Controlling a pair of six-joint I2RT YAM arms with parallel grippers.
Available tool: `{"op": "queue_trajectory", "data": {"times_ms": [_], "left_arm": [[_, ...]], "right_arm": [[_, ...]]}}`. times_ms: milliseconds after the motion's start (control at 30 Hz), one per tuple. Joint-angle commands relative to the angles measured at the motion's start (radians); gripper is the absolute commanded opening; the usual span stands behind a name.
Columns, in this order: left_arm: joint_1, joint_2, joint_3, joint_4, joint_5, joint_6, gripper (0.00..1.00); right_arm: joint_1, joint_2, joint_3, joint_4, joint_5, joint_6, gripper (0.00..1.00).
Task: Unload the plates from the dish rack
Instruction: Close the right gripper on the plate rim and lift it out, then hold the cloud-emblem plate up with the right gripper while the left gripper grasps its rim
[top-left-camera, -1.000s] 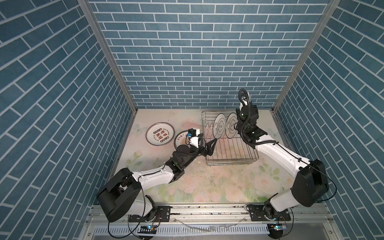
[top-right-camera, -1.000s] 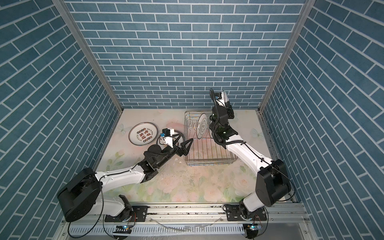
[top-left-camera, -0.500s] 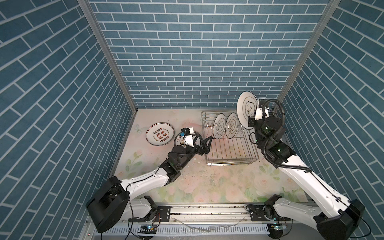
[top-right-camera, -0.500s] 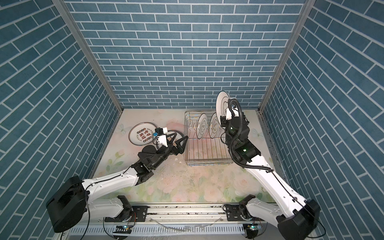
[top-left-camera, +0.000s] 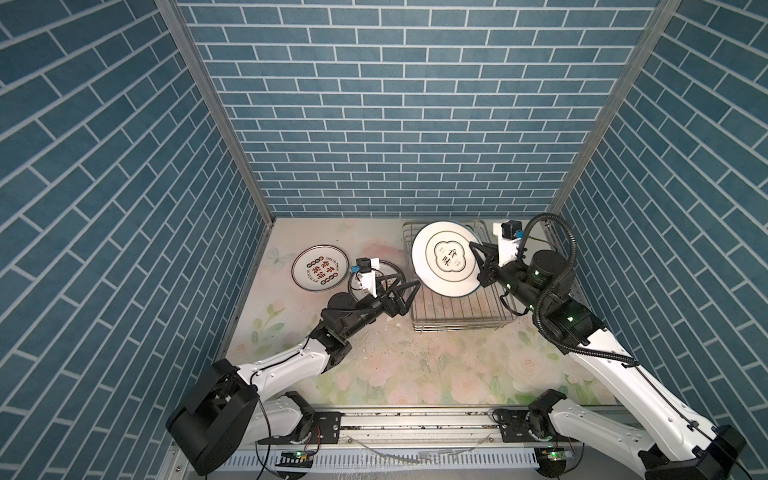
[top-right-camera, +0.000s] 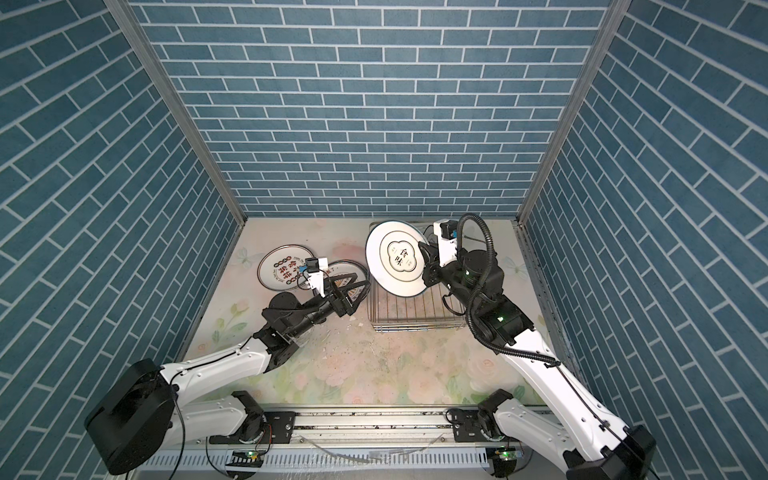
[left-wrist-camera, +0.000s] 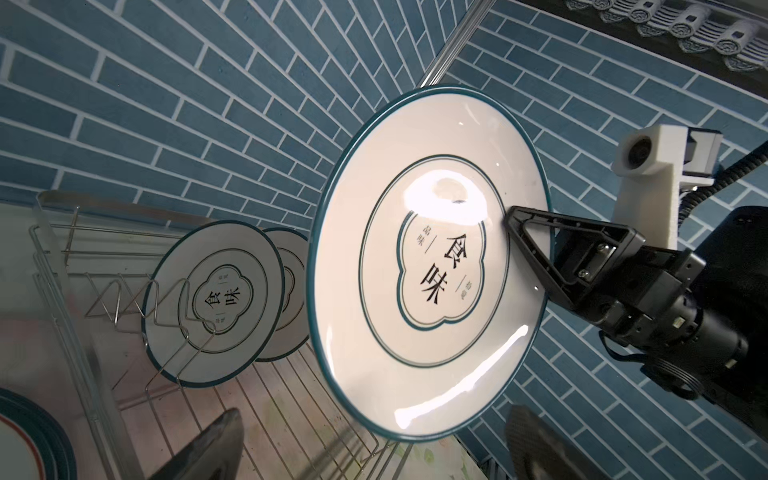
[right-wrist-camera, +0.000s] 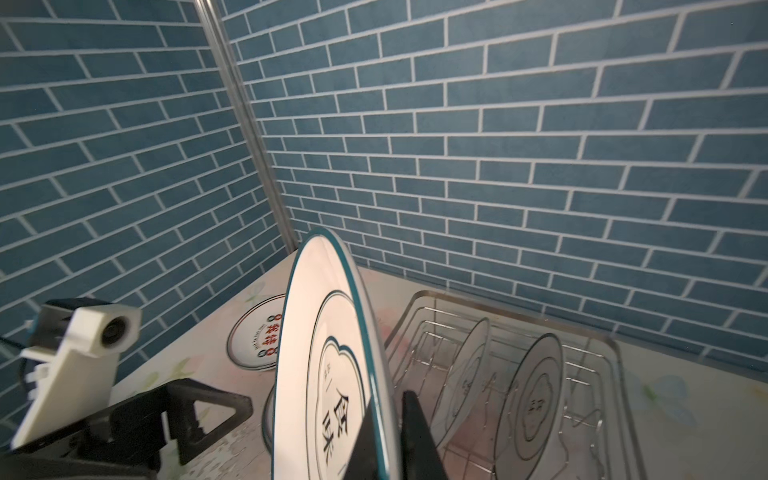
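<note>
The plate (top-left-camera: 444, 259) has swung leftward, clamped in the right gripper (top-left-camera: 476, 249), near the spread-open left gripper (top-left-camera: 410, 279).

The left arm (top-left-camera: 282, 365) and right arm (top-left-camera: 648, 395) share white link shells and black joint housings. Small green lights (top-left-camera: 570, 318) glow on the right one, and a ribbed black cable hose (top-left-camera: 574, 249) loops over it. White camera mounts (left-wrist-camera: 665, 153) sit above black, triangular, open-framed jaws fastened with small screws.
</note>
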Motion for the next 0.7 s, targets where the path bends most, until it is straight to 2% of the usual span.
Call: {"op": "queue_trajectory", "data": {"times_ms": [0,133,200,267,367,467,667], "left_arm": [[0.005,-0.005,-0.014,0.019,0.008,-0.041,1.00],[0.005,-0.044,-0.020,-0.078,-0.089,-0.032,0.99],[0.004,-0.053,-0.026,-0.071,-0.094,-0.029,0.96],[0.005,-0.056,-0.035,-0.050,-0.082,-0.037,0.90],[0.005,-0.062,-0.048,-0.036,-0.071,-0.059,0.78],[0.005,-0.069,-0.087,0.032,-0.091,-0.092,0.59],[0.005,-0.109,-0.095,-0.012,-0.081,-0.099,0.40]], "right_arm": [[-0.005,-0.026,-0.036,0.152,-0.133,0.112,0.00],[-0.004,-0.010,-0.078,0.223,-0.162,0.143,0.00],[-0.004,0.008,-0.085,0.245,-0.200,0.158,0.00],[-0.005,0.028,-0.092,0.267,-0.232,0.174,0.00],[-0.005,0.042,-0.103,0.285,-0.220,0.171,0.00],[-0.014,0.064,-0.101,0.285,-0.203,0.161,0.00],[-0.033,0.107,-0.084,0.281,-0.210,0.167,0.00]]}}
